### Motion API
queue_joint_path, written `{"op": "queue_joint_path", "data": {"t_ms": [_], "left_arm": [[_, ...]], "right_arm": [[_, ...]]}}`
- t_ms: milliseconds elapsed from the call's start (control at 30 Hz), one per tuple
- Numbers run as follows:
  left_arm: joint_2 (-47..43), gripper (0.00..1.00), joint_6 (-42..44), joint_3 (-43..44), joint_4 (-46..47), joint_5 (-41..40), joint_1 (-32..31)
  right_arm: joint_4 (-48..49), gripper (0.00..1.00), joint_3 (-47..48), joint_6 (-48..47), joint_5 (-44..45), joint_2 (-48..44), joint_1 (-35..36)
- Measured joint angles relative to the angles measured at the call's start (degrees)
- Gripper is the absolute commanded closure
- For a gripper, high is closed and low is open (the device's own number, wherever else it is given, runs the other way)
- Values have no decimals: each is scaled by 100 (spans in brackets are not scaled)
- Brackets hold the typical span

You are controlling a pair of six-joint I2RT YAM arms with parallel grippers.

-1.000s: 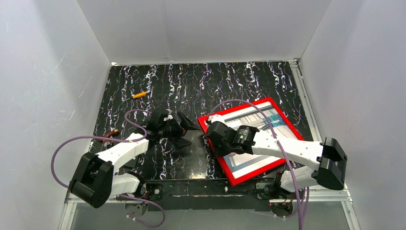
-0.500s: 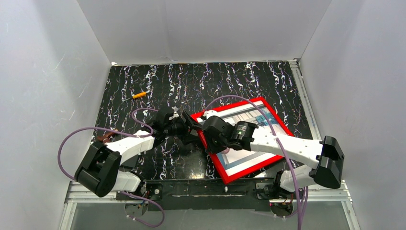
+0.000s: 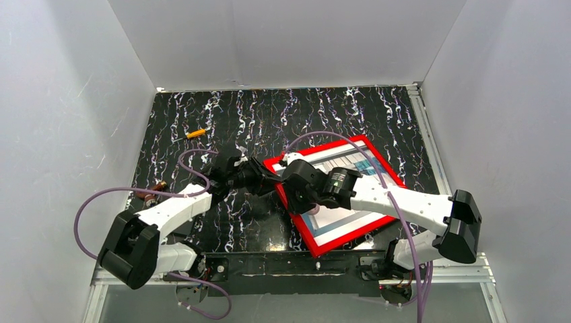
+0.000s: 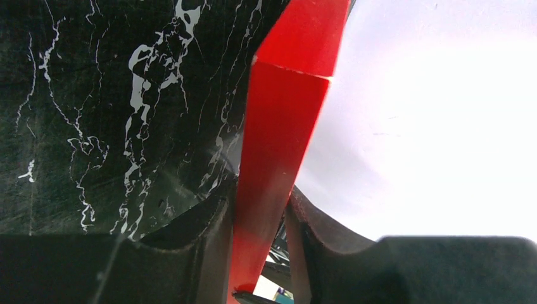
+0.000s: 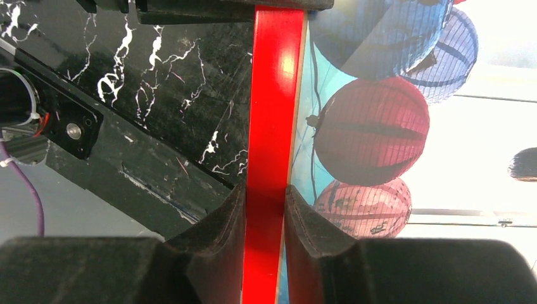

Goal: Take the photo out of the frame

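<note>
The red frame (image 3: 307,239) lies on the right half of the black marbled table, with the photo (image 3: 337,219) face up inside it. My right gripper (image 3: 295,195) is shut on the frame's left rail. In the right wrist view the rail (image 5: 275,95) runs between both pads (image 5: 265,190), and the photo's red balloons (image 5: 373,126) show beside it. My left gripper (image 3: 268,180) reaches the same rail near the frame's left corner. In the left wrist view its fingers (image 4: 258,196) are closed on the red rail (image 4: 282,126).
A small orange-yellow object (image 3: 195,134) lies at the back left of the table (image 3: 337,114). A brownish item (image 3: 157,186) sits by the left wall. White walls enclose three sides, and purple cables loop over both arms.
My left gripper has moved right to the frame's left corner and closed from wide open onto the rail. The frame and right gripper have shifted slightly to the left.
</note>
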Motion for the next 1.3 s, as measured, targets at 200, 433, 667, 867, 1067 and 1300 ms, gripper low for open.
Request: {"op": "queue_joint_path", "data": {"t_ms": [200, 433, 667, 867, 1067, 1300], "left_arm": [[-127, 100, 131, 282, -575, -57, 55], [-221, 100, 459, 704, -1823, 280, 688], [28, 100, 1368, 2323, -4006, 846, 1858], [398, 100, 1683, 2680, -4697, 1126, 2625], [863, 100, 1764, 2990, -4953, 1447, 2942], [931, 100, 1862, 3084, -5073, 1582, 2990]], "right_arm": [[-184, 47, 293, -2, -24, 107, -13], [-437, 25, 647, -494, 267, -186, -4], [-767, 21, 533, -1674, 730, -1495, -2], [-697, 21, -284, -2820, 1287, -2345, 337], [-245, 21, -968, -3713, 2218, -2457, 1349], [927, 23, -1473, -4905, 3589, -1912, 2153]]}}
